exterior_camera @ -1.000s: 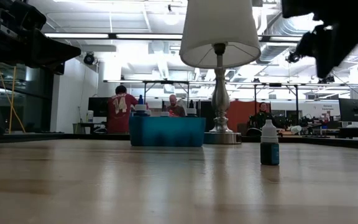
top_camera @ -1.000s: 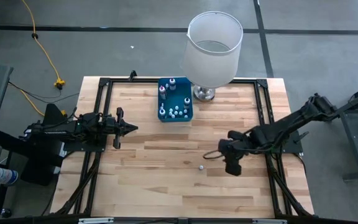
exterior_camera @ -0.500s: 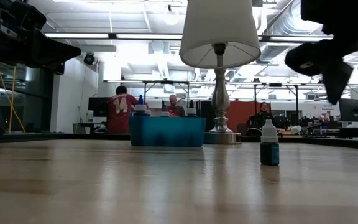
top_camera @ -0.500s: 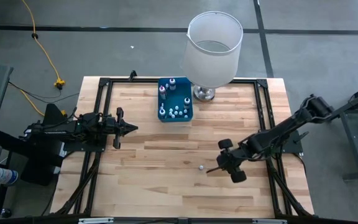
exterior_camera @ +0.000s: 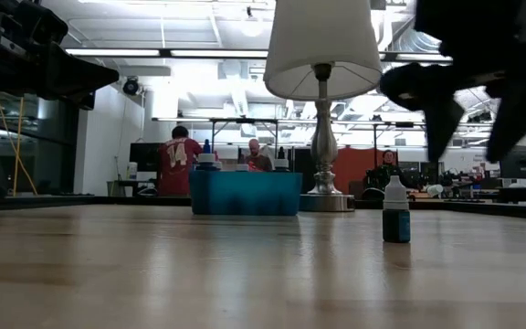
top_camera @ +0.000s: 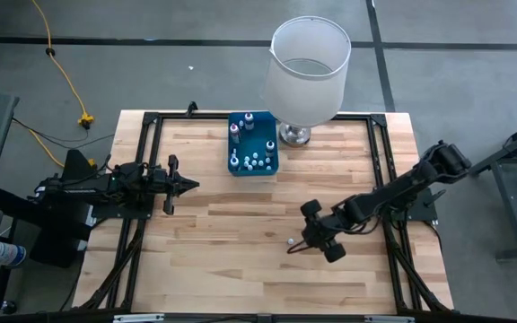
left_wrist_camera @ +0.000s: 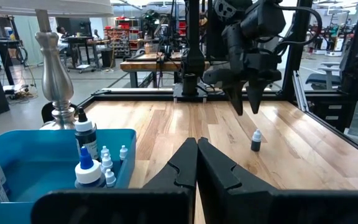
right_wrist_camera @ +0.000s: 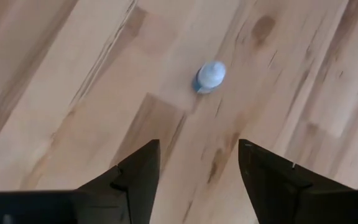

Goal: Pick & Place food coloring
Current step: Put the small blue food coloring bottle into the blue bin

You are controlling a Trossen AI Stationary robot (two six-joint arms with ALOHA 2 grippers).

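One food coloring bottle (top_camera: 290, 241), with a white cap and a blue body, stands upright on its base on the wooden table; it also shows in the low view (exterior_camera: 395, 212) and the right wrist view (right_wrist_camera: 209, 76). My right gripper (top_camera: 300, 246) hangs open above it and just to its right, slanting down, touching nothing (right_wrist_camera: 197, 149). My left gripper (top_camera: 193, 185) rests shut and level at the table's left (left_wrist_camera: 197, 149). Several more small bottles stand in a blue tray (top_camera: 237, 161).
The blue tray sits at the far middle of the table. A lamp with a white shade (top_camera: 308, 63) stands on its metal base (top_camera: 294, 135) right of it. Bare wood lies around the lone bottle. People show in the room behind.
My right gripper has come down and moved toward the table's left and near edge, closing in on the lone bottle. It has also rolled about its own axis. The bottle has stayed where it was.
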